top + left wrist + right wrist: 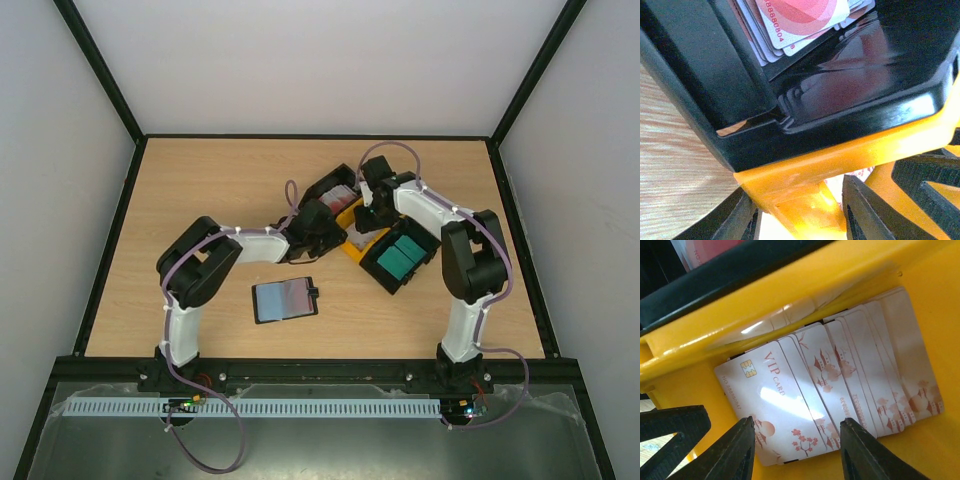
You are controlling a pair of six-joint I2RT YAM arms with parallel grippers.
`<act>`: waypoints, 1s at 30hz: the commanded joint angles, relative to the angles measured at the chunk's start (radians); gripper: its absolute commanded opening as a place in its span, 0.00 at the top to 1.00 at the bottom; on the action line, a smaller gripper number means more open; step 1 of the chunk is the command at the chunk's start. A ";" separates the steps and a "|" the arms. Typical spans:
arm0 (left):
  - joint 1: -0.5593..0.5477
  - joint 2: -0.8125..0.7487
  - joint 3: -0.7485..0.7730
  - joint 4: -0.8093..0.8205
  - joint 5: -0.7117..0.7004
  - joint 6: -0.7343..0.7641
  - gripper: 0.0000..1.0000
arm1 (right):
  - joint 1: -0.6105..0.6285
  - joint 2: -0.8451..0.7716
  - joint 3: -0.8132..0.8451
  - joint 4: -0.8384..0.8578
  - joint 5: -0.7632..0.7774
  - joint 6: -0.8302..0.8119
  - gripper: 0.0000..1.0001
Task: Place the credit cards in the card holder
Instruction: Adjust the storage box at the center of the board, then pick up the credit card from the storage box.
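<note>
The card holder (pixel 285 298) lies open on the table in front of the left arm, apart from both grippers. Pale cards with red prints (pixel 830 385) are fanned in the yellow bin (pixel 940 315). My right gripper (pixel 797 450) is open and empty just above them, one finger on each side of the top VIP card; it also shows in the top view (pixel 372 210). My left gripper (pixel 797 220) is closed on the yellow bin's corner (pixel 850 155). Red-and-white cards (pixel 800 20) lie in a black bin (pixel 840 100). Teal cards (pixel 403 255) fill another black bin.
The yellow bin (pixel 352 232) sits wedged between the two black bins, one at the back (pixel 335 188) and one at the right (pixel 400 285). Both arms crowd over the bins. A black frame edges the wooden table (pixel 200 190).
</note>
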 commanded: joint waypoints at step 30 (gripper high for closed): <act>-0.008 0.036 -0.055 -0.059 0.087 0.092 0.63 | 0.009 0.030 -0.067 0.041 -0.255 0.051 0.70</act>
